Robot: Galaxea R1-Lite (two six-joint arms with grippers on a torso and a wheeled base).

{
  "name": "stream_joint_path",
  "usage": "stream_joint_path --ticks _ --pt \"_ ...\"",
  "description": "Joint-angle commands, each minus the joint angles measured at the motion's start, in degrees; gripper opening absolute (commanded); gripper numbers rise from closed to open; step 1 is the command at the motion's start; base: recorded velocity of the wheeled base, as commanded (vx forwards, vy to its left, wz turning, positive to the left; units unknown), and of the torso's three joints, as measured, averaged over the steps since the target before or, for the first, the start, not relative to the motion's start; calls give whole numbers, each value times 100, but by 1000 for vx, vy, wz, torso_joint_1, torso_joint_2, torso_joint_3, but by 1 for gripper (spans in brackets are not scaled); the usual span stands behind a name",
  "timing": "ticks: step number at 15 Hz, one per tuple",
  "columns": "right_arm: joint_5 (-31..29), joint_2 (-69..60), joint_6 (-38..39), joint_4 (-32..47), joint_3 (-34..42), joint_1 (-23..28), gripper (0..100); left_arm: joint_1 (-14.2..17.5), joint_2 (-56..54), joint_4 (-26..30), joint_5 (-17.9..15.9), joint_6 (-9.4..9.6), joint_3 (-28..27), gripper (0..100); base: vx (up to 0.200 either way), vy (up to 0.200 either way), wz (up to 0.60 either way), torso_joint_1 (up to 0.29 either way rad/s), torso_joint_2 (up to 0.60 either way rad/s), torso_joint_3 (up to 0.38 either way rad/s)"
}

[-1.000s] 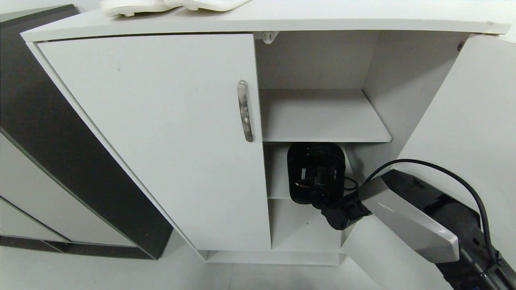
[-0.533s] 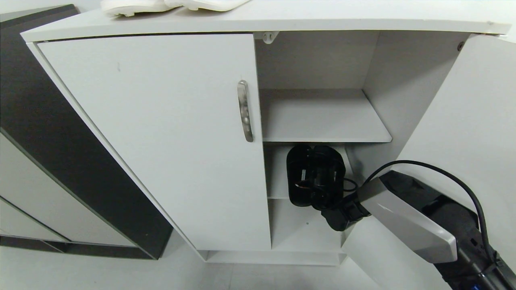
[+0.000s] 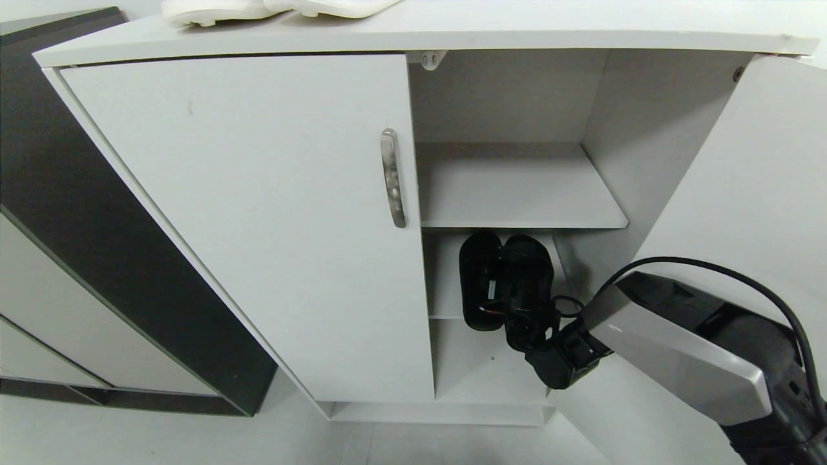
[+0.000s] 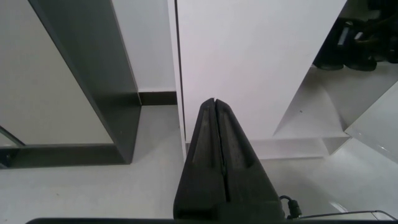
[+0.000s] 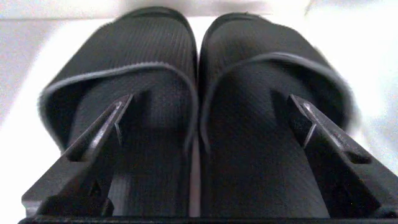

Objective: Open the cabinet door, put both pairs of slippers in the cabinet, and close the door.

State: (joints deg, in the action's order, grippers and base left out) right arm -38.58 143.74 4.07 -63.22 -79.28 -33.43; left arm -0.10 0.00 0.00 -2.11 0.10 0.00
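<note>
As its fingers (image 5: 111,129) stand spread, the right end effector (image 5: 211,99) points into the cabinet (image 3: 517,187) above black slippers (image 3: 504,278).

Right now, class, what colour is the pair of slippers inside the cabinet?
Black; the slippers show best in the right wrist view.

**Head view.** Bright, even, diffuse light falls from overhead. The cabinet top (image 3: 517,26) and the white slippers (image 3: 271,8) at twelve o'clock are close to overexposure. Soft shadow lies under the upper shelf (image 3: 517,187) and in the recess below it, where the black slippers (image 3: 507,278) lose surface detail. Wide-angle distortion bows straight edges toward nine and three o'clock.

**Right wrist view.** The black slippers are slightly blurred, and the white behind them is washed out.

**Left wrist view.** Sharp and evenly lit.
</note>
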Motion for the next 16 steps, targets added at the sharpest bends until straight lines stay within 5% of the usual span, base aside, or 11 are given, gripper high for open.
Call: stream_joint_path --ticks 1,7,12,16 --pt "0 -777 -3 -894 1441 -261 100 1 9 0 0 8 0 0 0 0 0 0 0 0" --pt "-132 -1516 -20 -2590 4201 -946 100 1 9 0 -9 8 0 0 0 0 0 0 0 0" --pt "-158 -1392 -38 -2678 4245 -1034 100 1 9 0 -9 17 0 0 0 0 0 0 0 0" --pt "-167 -1384 -38 -2678 4254 -1026 100 1 9 0 -9 17 0 0 -200 0 0 6 6 1"
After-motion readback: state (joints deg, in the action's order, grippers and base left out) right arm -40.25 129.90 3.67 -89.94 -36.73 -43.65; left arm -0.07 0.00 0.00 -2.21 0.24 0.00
